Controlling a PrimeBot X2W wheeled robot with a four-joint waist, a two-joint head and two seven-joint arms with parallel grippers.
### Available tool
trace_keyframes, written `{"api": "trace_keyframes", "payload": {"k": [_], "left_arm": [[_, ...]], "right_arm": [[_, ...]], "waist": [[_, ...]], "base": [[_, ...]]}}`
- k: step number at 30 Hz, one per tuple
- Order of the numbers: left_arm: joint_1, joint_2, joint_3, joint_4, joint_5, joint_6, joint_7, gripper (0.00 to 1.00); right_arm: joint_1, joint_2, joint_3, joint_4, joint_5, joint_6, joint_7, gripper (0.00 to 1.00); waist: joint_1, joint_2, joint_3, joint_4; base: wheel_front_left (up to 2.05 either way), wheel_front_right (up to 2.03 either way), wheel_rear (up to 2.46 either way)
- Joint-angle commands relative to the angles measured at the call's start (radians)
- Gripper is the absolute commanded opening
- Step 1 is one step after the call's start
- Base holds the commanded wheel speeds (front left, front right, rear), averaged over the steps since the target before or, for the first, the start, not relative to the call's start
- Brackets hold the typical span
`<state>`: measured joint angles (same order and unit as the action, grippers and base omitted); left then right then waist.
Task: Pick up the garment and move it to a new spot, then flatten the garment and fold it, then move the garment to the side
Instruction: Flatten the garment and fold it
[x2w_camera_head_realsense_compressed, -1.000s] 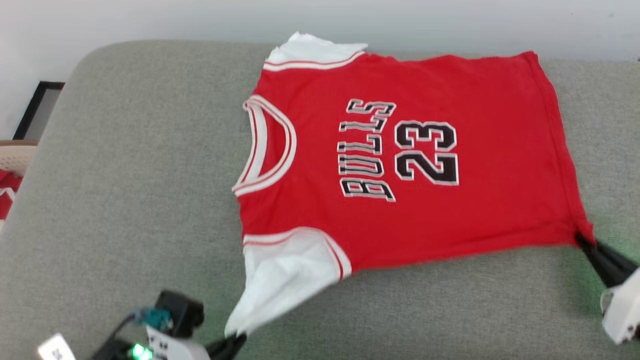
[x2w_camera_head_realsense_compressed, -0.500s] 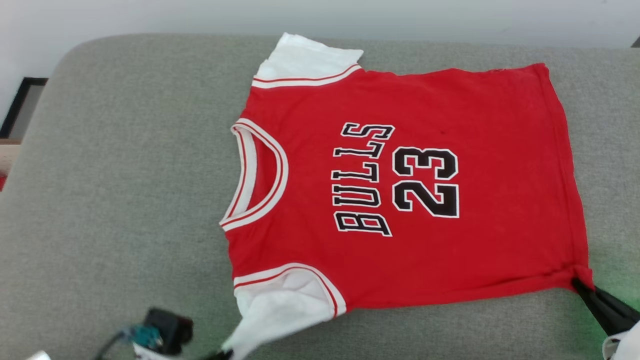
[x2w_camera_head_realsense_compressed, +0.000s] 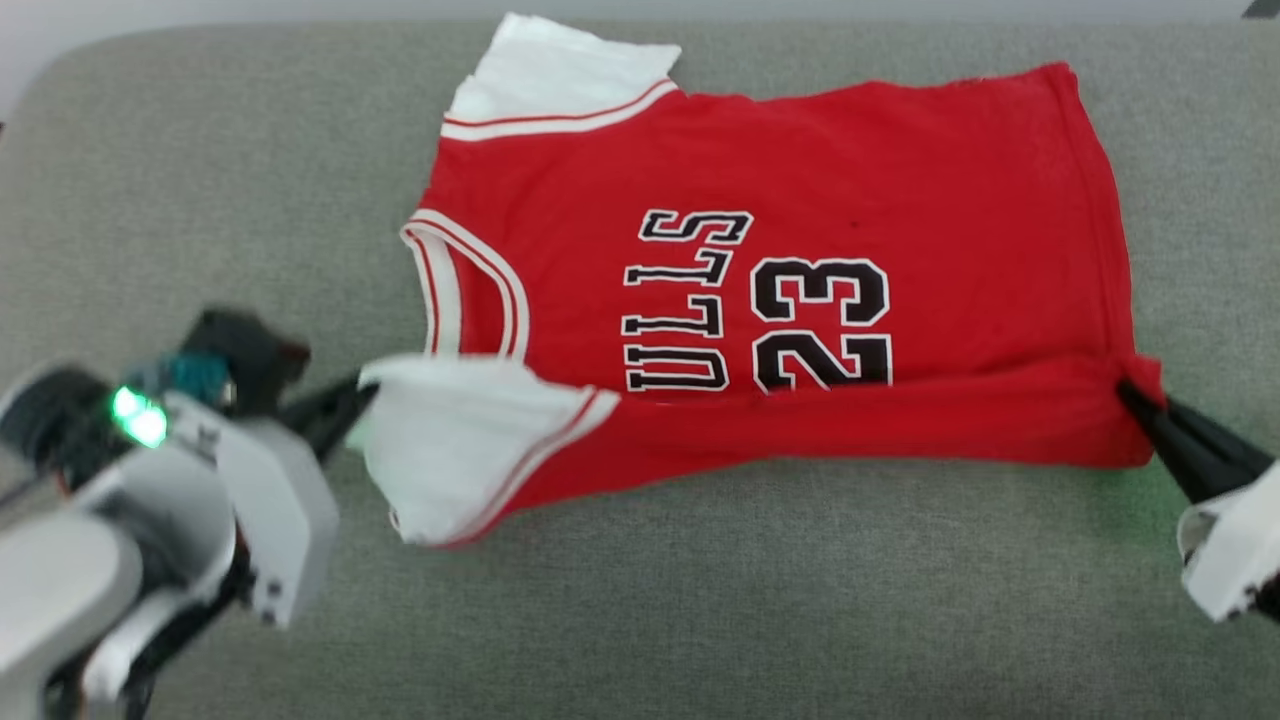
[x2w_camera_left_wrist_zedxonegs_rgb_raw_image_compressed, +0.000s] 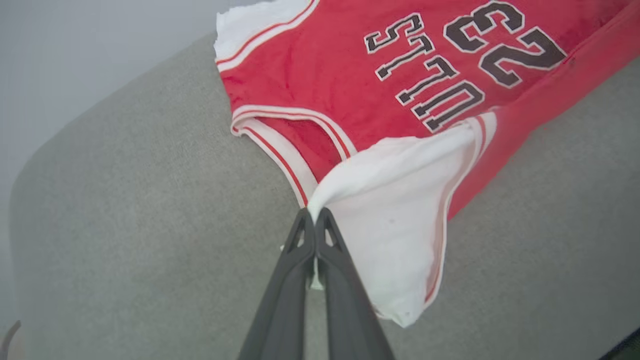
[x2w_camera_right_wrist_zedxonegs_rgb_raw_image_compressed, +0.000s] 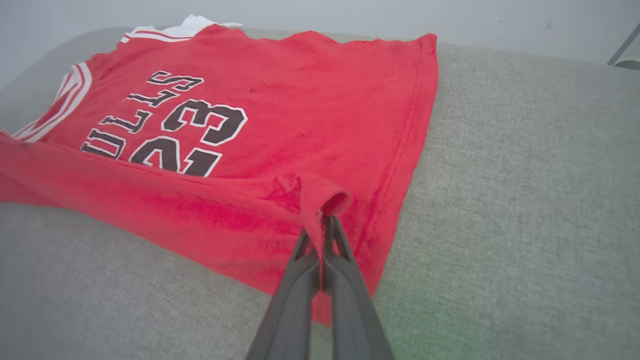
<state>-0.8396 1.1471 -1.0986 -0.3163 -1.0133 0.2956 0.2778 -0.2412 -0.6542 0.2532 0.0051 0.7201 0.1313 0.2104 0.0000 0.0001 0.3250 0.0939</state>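
The garment (x2w_camera_head_realsense_compressed: 800, 180) is a red jersey with white sleeves and black lettering, spread on a grey cushion, collar toward the left. Its near long edge is lifted and turned over the lower lettering. My left gripper (x2w_camera_head_realsense_compressed: 358, 392) is shut on the tip of the near white sleeve (x2w_camera_head_realsense_compressed: 450, 440), as the left wrist view shows with the gripper (x2w_camera_left_wrist_zedxonegs_rgb_raw_image_compressed: 314, 214) pinching the sleeve (x2w_camera_left_wrist_zedxonegs_rgb_raw_image_compressed: 395, 220). My right gripper (x2w_camera_head_realsense_compressed: 1130, 392) is shut on the near hem corner; in the right wrist view the gripper (x2w_camera_right_wrist_zedxonegs_rgb_raw_image_compressed: 320, 219) pinches the red fabric (x2w_camera_right_wrist_zedxonegs_rgb_raw_image_compressed: 280, 110).
The grey cushion (x2w_camera_head_realsense_compressed: 700, 620) reaches across the head view, with bare fabric in front of the jersey and to its left. A pale wall (x2w_camera_right_wrist_zedxonegs_rgb_raw_image_compressed: 350, 15) rises behind the cushion's far edge.
Both grippers have carried the near edge of the jersey up and away from me, folding it over the lower lettering. The head camera has also tilted down.
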Motion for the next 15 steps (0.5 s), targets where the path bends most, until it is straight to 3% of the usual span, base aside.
{"api": "trace_keyframes", "payload": {"k": [1, 8, 15], "left_arm": [[-0.025, -0.023, 0.006, 0.021, 0.004, -0.02, 0.005, 0.0], [-0.186, -0.168, 0.0, 0.259, 0.051, -0.186, 0.056, 0.0], [-0.24, -0.291, -0.026, 0.487, 0.012, -0.293, 0.108, 0.0]], "right_arm": [[-0.024, 0.005, -0.001, 0.008, -0.009, -0.001, 0.011, 0.0], [-0.172, 0.033, 0.019, 0.092, -0.045, -0.001, 0.088, 0.0], [-0.278, 0.057, 0.078, 0.193, -0.041, -0.001, 0.161, 0.0]], "waist": [[0.0, -0.0001, 0.028, -0.016], [0.0, -0.0001, 0.078, -0.017], [0.0, -0.0001, 0.108, -0.02]], "base": [[0.0, 0.0, 0.0], [0.0, 0.0, 0.0], [0.0, 0.0, 0.0]]}}
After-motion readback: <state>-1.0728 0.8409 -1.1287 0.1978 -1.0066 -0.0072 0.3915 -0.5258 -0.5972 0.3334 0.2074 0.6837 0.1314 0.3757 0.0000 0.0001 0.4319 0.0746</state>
